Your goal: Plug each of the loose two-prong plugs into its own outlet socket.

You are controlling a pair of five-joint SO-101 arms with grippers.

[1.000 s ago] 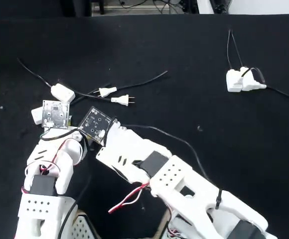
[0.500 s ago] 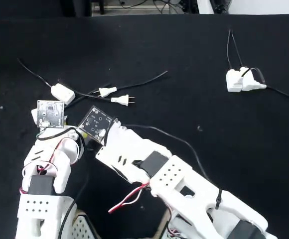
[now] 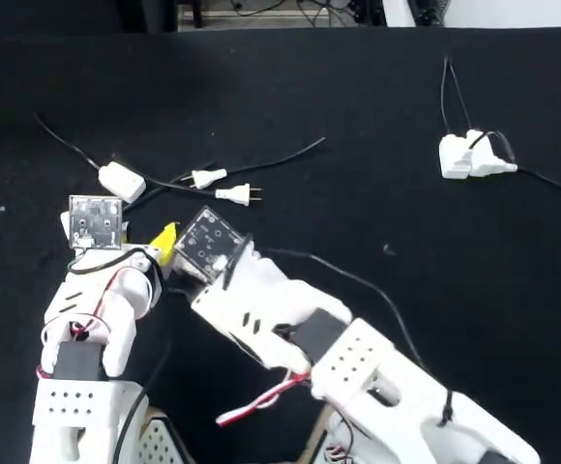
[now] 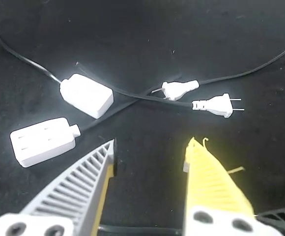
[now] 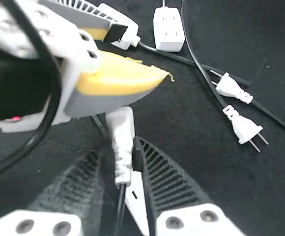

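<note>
Two loose white two-prong plugs (image 3: pixel 208 177) (image 3: pixel 237 194) lie side by side on the black table, also seen as plugs (image 4: pixel 179 89) (image 4: pixel 213 104) in the left wrist view. A white outlet block (image 4: pixel 86 95) and a second outlet block (image 4: pixel 43 141) lie close by. My left gripper (image 4: pixel 151 142) hovers open just short of them, with nothing between its fingers. My right gripper (image 5: pixel 119 147) is shut on a third white plug (image 5: pixel 122 132) whose black cord trails back. It sits right beside the left gripper's yellow finger (image 5: pixel 118 78).
At the far right stands another white outlet (image 3: pixel 457 155) with a plug (image 3: pixel 493 164) seated in it and a cord running off. Black cords (image 3: pixel 280 157) cross the table around the loose plugs. The left arm is at the near left, and the right arm reaches in from the near right.
The right arm has shifted a little to the right, uncovering the left gripper's yellow finger. The left wrist moved slightly left. Plugs and outlets have stayed put.
</note>
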